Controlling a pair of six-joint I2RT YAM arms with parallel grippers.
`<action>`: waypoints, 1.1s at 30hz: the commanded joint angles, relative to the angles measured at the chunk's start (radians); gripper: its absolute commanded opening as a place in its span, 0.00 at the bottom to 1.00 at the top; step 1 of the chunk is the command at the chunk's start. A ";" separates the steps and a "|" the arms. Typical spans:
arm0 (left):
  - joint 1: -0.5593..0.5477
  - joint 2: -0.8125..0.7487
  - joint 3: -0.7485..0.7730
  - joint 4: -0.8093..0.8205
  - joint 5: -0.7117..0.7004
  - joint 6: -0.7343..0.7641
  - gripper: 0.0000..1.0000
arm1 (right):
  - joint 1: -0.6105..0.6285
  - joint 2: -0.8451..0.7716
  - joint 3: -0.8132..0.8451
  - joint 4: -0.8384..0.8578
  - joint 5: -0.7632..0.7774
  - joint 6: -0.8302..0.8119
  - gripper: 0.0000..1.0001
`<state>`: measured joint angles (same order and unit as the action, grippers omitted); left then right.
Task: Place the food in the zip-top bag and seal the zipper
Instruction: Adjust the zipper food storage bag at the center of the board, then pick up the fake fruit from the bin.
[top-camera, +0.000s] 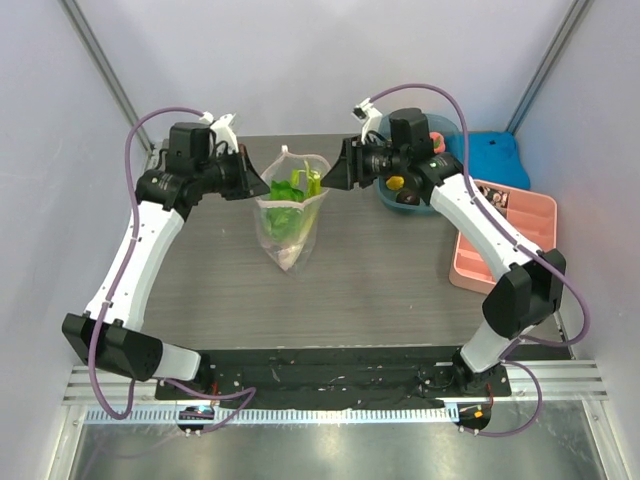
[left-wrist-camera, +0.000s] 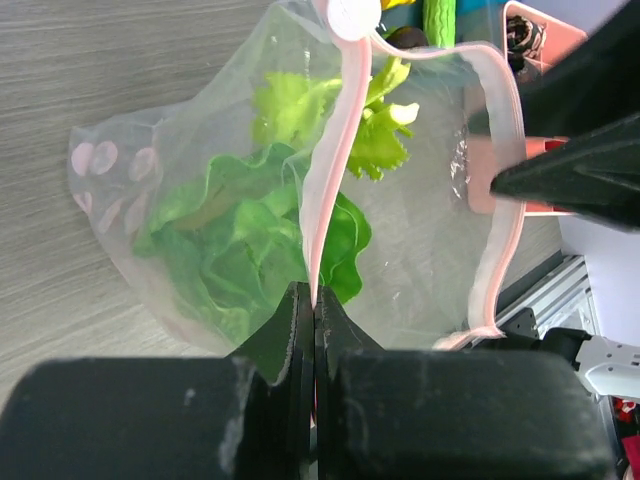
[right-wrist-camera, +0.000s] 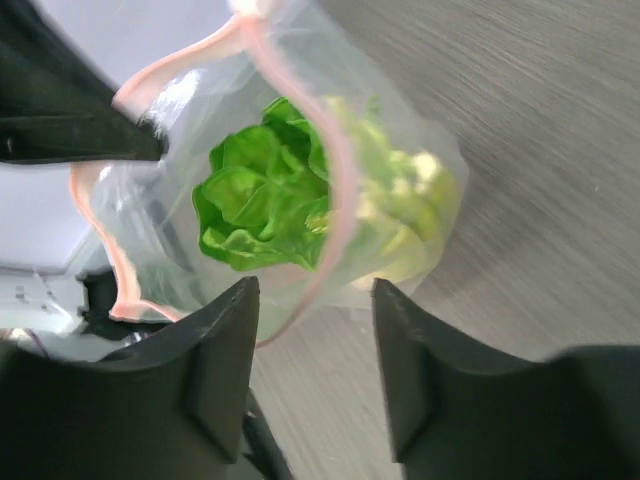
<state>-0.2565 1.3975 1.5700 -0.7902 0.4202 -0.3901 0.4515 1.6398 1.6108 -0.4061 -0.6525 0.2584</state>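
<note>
Between left gripper (left-wrist-camera: 313, 300) fingers (left-wrist-camera: 293, 335), the zipper (left-wrist-camera: 335, 160)

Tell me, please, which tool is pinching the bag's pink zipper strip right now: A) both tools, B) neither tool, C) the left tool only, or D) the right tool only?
C: in the left wrist view the left tool is closed tight on the pink zipper strip, while the right tool has its fingers standing apart with nothing clamped between them.
</note>
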 joint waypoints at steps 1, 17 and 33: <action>0.014 -0.071 -0.033 0.074 0.051 -0.006 0.00 | -0.095 0.032 0.073 0.016 -0.036 0.034 0.66; 0.017 -0.104 -0.096 0.177 0.143 0.054 0.00 | -0.389 0.359 0.303 -0.034 0.353 -0.197 0.80; 0.017 -0.071 -0.077 0.172 0.141 0.056 0.00 | -0.398 0.586 0.463 -0.010 0.288 -0.324 0.75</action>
<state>-0.2462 1.3212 1.4563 -0.6571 0.5434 -0.3542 0.0547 2.2662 2.0178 -0.4610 -0.2619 -0.0158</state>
